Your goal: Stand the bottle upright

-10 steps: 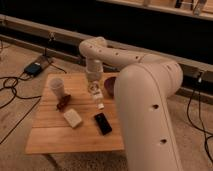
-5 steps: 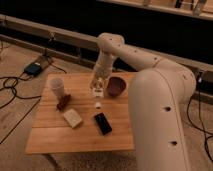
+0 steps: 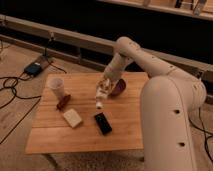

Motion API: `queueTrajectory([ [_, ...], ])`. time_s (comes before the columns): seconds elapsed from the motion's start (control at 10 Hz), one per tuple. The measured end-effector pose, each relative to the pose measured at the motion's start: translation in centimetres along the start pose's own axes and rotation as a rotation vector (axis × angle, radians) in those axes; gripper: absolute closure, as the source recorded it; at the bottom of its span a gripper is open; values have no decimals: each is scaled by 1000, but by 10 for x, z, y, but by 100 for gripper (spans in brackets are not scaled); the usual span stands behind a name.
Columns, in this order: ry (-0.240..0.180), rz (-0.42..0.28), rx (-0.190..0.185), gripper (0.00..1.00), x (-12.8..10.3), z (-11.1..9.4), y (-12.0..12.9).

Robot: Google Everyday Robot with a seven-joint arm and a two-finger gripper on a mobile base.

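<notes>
Far left, on the floor: a blue box (image 3: 34,68) with black cables (image 3: 12,85) trailing from it.
Table (image 3: 55,140): light wood, seen from in front and above; the things listed below sit on or over it.
Cup (image 3: 56,88): white, upright, near the table's back left corner.
Brown thing (image 3: 63,102): small, long and reddish-brown, lying just in front of the cup; I cannot tell what it is.
Block (image 3: 72,118): white, rectangular and flat on the wood, in front of the brown thing and apart from it.
Phone (image 3: 103,123): black, flat and askew, just right of the block.
Bottle (image 3: 102,93): small, clear plastic with a whitish label round its middle and a white cap at its low end. It is tilted, not upright. The cap points down and a little left, toward the wood just behind the phone, and the base is up at the gripper. It is near the middle of the table, between the cup and the bowl. I cannot tell whether the cap touches the wood.
Gripper (image 3: 106,82): at the bottle's upper end, over the middle of the table, just left of the bowl. It is clamped on the bottle.
Bowl (image 3: 120,90): dark reddish, just right of the bottle and partly hidden by the gripper.
Arm (image 3: 150,60): white, bending from the large column at right over the table's back edge.
</notes>
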Motion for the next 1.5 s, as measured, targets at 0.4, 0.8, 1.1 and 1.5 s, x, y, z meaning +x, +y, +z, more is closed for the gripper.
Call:
queueTrajectory([
  [0.4,-19,114,133,100,-5,3,-54],
  [0.8,-36,166,232,100,-5,19,-83],
  [1.1,-79,198,250,100,-14,37,-102],
  [1.5,-157,264,286,100,-19,41,-144],
])
